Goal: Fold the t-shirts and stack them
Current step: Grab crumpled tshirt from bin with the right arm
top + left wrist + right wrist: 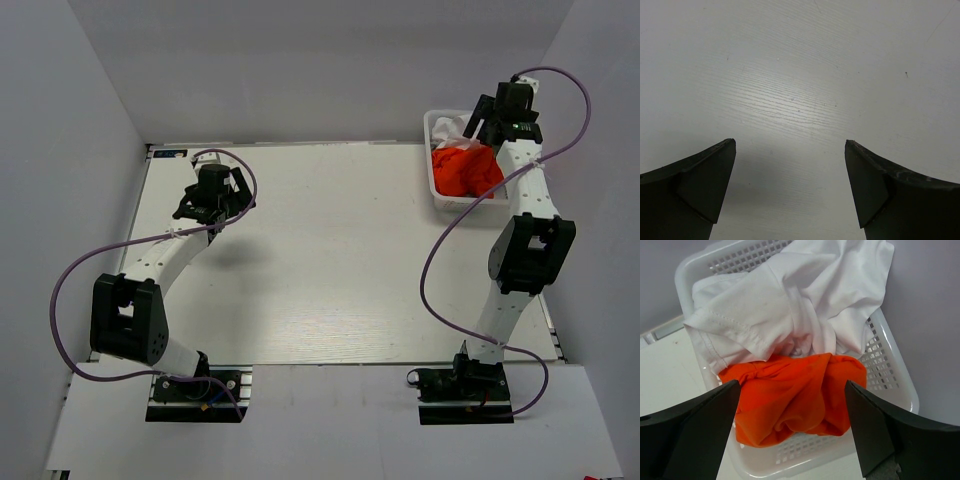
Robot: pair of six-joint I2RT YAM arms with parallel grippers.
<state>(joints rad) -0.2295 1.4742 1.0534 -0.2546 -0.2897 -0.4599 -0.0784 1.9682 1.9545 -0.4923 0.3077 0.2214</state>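
Note:
A crumpled orange-red t-shirt lies in a white lattice basket, with crumpled white t-shirts bunched behind it. In the top view the orange-red shirt and the white cloth fill the basket at the far right. My right gripper is open and empty, hovering above the orange-red shirt. My left gripper is open and empty above bare table at the far left.
The basket stands against the right wall, near the table's far right corner. The white table stretches between the two arms. Grey walls enclose the table on the left, back and right.

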